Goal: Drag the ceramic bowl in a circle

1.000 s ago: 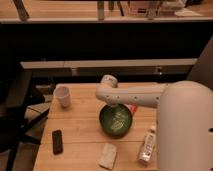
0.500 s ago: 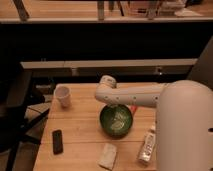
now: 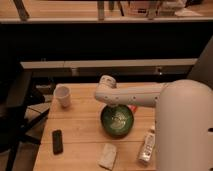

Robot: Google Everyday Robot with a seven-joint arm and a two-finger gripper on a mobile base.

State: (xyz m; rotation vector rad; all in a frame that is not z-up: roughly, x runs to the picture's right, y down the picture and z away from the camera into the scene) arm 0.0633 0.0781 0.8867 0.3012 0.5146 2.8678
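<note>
Wooden table (image 3: 80,131), dim office: the gripper (image 3: 116,106), jaws closed, sits at the far rim of the ceramic bowl (image 3: 118,123); hold unclear, circle's progress cannot be judged.

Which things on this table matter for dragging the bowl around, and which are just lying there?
In the job: ceramic bowl; gripper, down at its far rim.
Lying about: white cup; dark flat device; pale packet; bottle.
</note>
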